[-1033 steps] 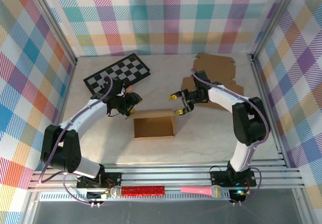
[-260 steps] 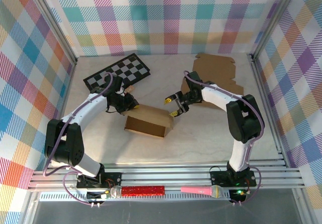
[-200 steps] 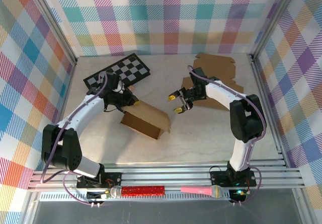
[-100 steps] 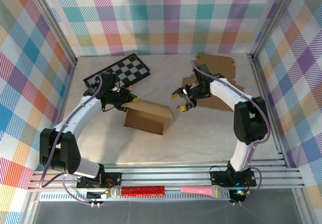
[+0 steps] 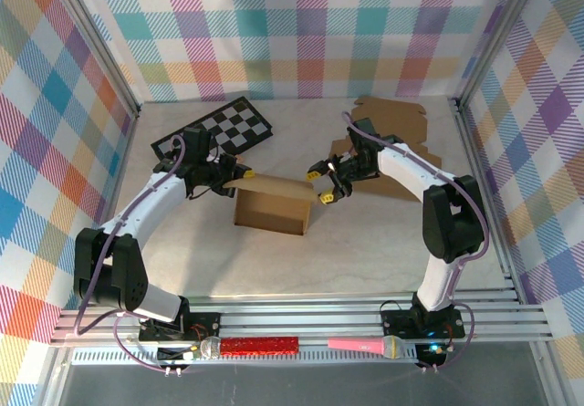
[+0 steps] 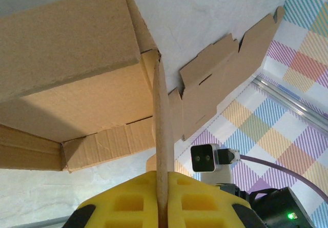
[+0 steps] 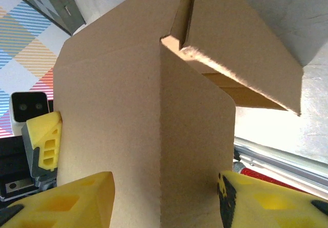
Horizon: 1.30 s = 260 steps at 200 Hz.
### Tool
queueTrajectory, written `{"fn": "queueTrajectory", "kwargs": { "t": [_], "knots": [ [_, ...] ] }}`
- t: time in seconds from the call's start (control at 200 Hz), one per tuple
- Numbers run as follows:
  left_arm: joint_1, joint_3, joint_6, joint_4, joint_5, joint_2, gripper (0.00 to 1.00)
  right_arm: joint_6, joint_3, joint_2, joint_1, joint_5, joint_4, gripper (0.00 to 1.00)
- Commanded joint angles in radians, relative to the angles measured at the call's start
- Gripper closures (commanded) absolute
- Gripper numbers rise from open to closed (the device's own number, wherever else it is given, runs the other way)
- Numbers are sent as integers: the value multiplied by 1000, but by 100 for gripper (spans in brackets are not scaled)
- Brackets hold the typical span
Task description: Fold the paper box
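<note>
Plaid walls close in your pale marbled desk (image 5: pixel 365 251). Mid-desk sits the paper box (image 5: pixel 271 214), its inner walls plain brown, with its lid flap (image 5: pixel 274 185) raised along the far side. Your left claw (image 5: pixel 239 176) is pressed together on that flap's left end, pinching the thin edge. Your right claw (image 5: pixel 319 187) stands spread at the box's right end, cardboard showing between its fingers (image 7: pixel 66 202). Far left lies a checkerboard (image 5: pixel 213 133); far right, flat cardboard (image 5: pixel 392 123).

Whether the right gripper (image 5: pixel 318 186) touches the paper box (image 5: pixel 270 214) seems hidden.
</note>
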Motion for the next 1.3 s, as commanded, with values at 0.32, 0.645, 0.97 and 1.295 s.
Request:
{"fn": "queueTrajectory", "kwargs": {
  "t": [0.32,0.645,0.97,1.295],
  "knots": [
    [14,-1,1,42,43,30,100,108,38,23,48,-23,82,61],
    [13,-105,176,213,84,125,91,-119,106,90,62,150,-58,69],
    [14,-61,522,-189,-56,145,75,-216,80,104,80,247,-157,70],
    [1,-13,660,-342,-141,142,65,-288,83,93,101,323,-257,71]
  ]
}}
